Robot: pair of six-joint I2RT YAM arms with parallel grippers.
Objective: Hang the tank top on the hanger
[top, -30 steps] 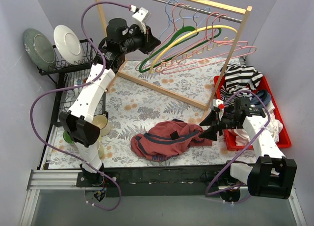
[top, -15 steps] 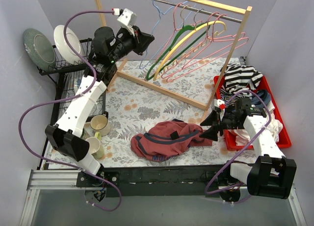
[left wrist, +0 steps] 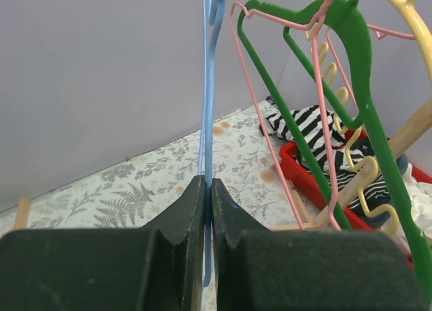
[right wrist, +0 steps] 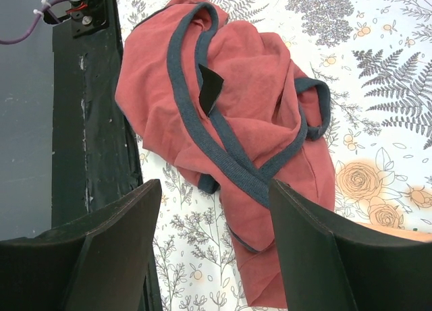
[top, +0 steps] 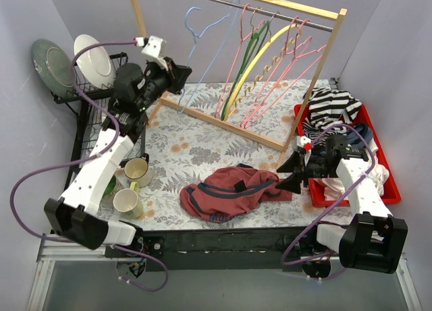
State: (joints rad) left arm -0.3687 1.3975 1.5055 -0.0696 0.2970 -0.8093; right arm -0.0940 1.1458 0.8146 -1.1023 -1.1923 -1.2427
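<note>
The rust-red tank top with navy trim lies crumpled on the floral cloth near the front edge; it also shows in the right wrist view. My left gripper is shut on the thin light-blue hanger, held up at the left end of the wooden rack, apart from the other hangers. In the left wrist view the blue wire is pinched between my fingertips. My right gripper is open and empty just right of the tank top, its jaws spread over the shirt's edge.
The wooden rack carries pink, green and yellow hangers. A red bin at right holds a striped garment and white cloth. A dish rack with plates and two mugs stand at left.
My left arm has drawn back to the left with the blue hanger, pulling it away from the others. The other hangers have swung back to hang steeper. The right arm has not moved.
</note>
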